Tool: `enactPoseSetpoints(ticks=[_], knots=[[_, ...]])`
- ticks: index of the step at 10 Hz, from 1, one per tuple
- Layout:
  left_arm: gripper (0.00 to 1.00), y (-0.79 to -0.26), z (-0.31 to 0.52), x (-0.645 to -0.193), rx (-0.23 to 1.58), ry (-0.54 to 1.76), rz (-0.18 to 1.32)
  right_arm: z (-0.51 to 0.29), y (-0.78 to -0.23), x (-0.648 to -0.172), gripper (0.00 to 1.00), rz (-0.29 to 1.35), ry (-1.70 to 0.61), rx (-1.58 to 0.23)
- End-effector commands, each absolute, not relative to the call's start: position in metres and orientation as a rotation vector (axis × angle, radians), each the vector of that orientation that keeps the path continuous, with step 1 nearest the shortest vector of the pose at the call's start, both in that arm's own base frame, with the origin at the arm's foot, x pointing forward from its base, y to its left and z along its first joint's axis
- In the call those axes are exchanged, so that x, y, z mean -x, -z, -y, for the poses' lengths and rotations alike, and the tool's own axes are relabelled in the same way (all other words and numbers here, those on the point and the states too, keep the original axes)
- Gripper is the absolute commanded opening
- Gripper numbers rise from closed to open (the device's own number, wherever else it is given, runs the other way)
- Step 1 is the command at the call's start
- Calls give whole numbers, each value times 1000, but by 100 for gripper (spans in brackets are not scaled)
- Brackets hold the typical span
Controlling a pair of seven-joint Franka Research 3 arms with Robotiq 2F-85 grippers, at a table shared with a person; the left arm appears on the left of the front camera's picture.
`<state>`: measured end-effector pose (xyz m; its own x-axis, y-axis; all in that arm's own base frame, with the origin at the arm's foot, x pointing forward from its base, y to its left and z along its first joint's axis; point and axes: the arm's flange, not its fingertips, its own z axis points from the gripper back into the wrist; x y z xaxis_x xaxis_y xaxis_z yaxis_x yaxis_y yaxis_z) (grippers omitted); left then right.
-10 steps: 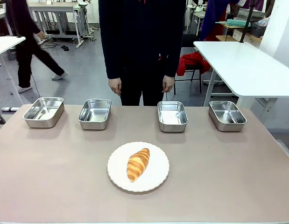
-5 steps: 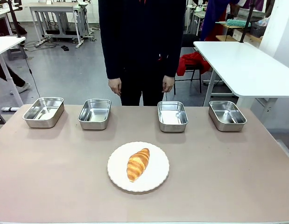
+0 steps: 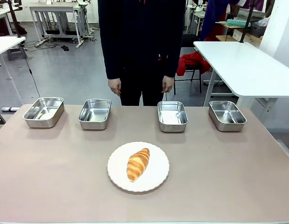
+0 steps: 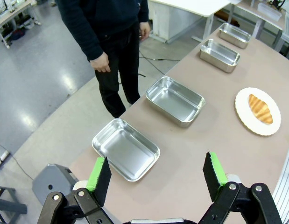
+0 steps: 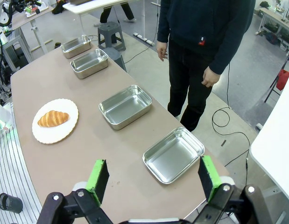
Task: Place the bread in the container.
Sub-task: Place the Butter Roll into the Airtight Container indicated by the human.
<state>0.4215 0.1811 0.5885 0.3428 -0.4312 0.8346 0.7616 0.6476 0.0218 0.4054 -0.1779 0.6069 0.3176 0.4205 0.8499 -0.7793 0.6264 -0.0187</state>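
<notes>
On plate [image 3: 156, 175] mid-table, bread [image 3: 137, 164] lies untouched; L gripper [image 4: 156, 170] & R gripper [image 5: 152, 175] both spread wide, empty.

Shiny steel pans [image 3: 172, 115] — matt table [image 3: 228, 177], ridged-crust bread [image 3: 137, 164].

Your right end effector [image 5: 152, 177] hangs above the counter [image 5: 88, 158], green pads spread wide with nothing between them. You've got four steel containers in a row along the person's edge: nearest container [image 5: 173, 155], second container [image 5: 125, 106], third container [image 5: 89, 63], farthest container [image 5: 75, 46]. Bread [image 5: 53, 118] lies on the white plate [image 5: 65, 132], apart from the row. Person [image 5: 200, 28] stands beside the edge, hands down.
</notes>
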Motion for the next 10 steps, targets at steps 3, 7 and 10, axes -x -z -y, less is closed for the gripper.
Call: enactPoseSetpoints(ticks=[3, 7, 10], knots=[[100, -589, -181, -420, 406, 816, 944, 176, -608, -405, 100, 968, -828, -439], [100, -589, -181, -420, 406, 816, 944, 176, -608, -405, 100, 968, -828, -439], [100, -589, -181, -420, 406, 816, 944, 176, -608, -405, 100, 968, -828, -439]])
